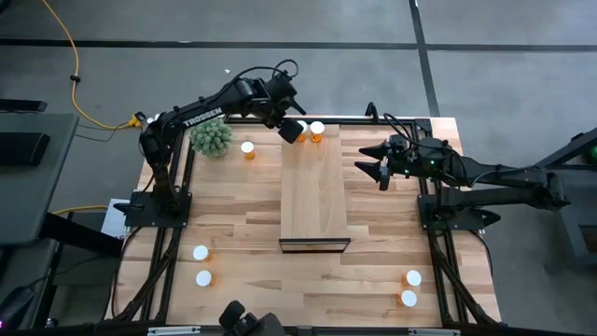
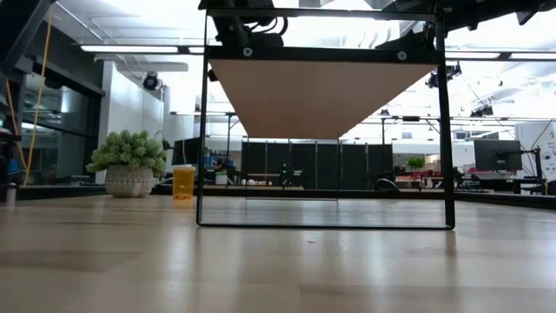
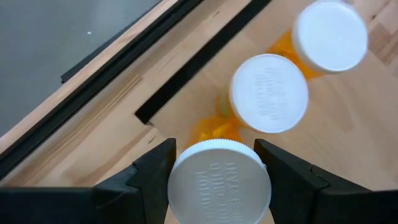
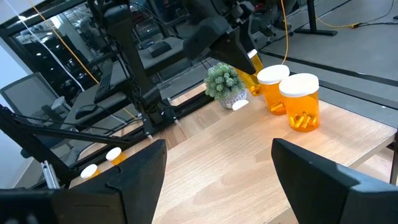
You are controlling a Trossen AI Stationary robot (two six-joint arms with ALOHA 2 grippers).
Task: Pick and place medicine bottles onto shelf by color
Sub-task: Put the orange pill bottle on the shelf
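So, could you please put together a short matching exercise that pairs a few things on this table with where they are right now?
Things:
1. left gripper
2. right gripper
3. green plant
4. two standing bottles

Places or states:
A. on the tabletop left of the shelf, near its far end
B. on the shelf's far end, standing free
C. open and empty, over the tabletop right of the shelf
D. closed on a white-capped bottle above the shelf's far end

Pairs: 1-D, 2-C, 3-A, 4-B
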